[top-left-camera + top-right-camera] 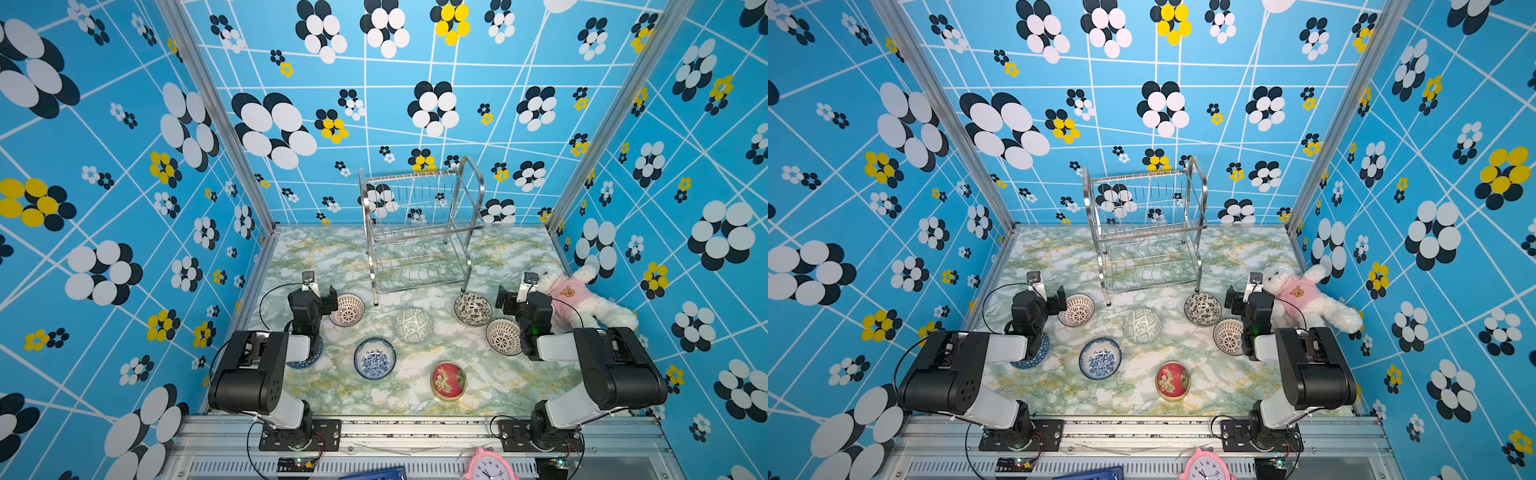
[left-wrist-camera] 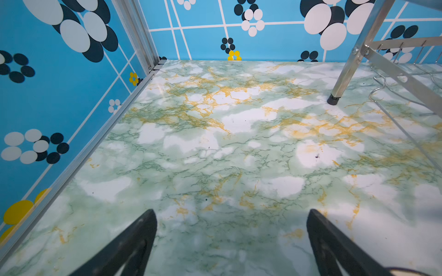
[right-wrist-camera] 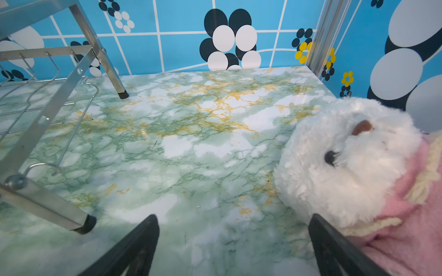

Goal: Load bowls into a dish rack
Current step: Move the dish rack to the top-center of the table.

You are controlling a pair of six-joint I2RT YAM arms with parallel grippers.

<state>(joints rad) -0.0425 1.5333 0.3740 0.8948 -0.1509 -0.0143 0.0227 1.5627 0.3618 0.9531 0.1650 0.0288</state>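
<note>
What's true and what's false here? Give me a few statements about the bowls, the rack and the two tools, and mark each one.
1. The dish rack has no bowl in it. True.
2. The left tool is gripping a bowl. False: it is open, with only the table showing between its fingers.
3. The red tin sits on the rack's lower tier. False: it lies on the table, on the robot's side of the rack.
4. A plush toy lies close beside the right tool, which is open and holds nothing. True.
5. A blue bowl is partly hidden under the left arm. True.
</note>
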